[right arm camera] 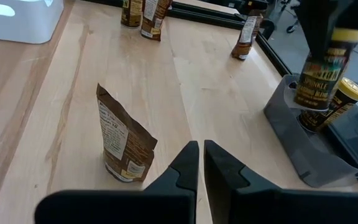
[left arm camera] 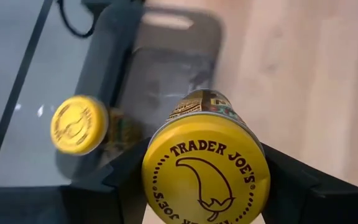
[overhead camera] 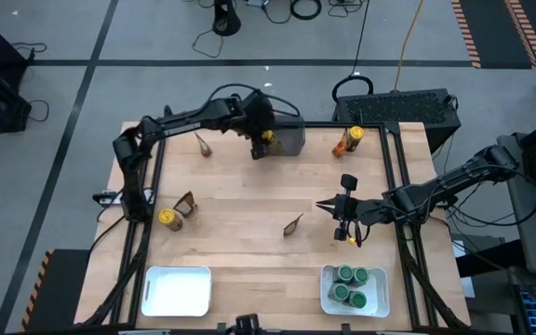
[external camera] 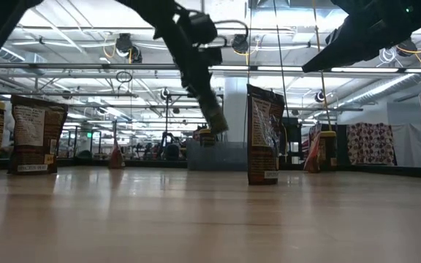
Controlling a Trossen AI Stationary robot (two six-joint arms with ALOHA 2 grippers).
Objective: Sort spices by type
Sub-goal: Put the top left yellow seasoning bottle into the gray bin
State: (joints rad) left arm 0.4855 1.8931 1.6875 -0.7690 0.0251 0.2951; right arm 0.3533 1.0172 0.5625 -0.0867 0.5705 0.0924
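Observation:
My left gripper is shut on a yellow-lidded jar and holds it over the dark grey bin at the table's far edge. A second yellow-lidded jar leans inside that bin. Brown packets stand at the far left, left and middle. A yellow-lidded jar stands beside the left packet. Another jar and an orange packet stand at the far right. My right gripper hovers shut at mid-right, past the middle packet. My left gripper pinches the jar's sides just under its yellow lid between its two fingers. The fingers slant down from the table's left side. The jar hangs below them, tilted in line with them, clear of the bin and of the jar inside it.
A white tray sits at the near left. Another white tray at the near right holds several green-lidded jars. A black frame rail runs along the table's edges. Bare wood lies between the two arms.

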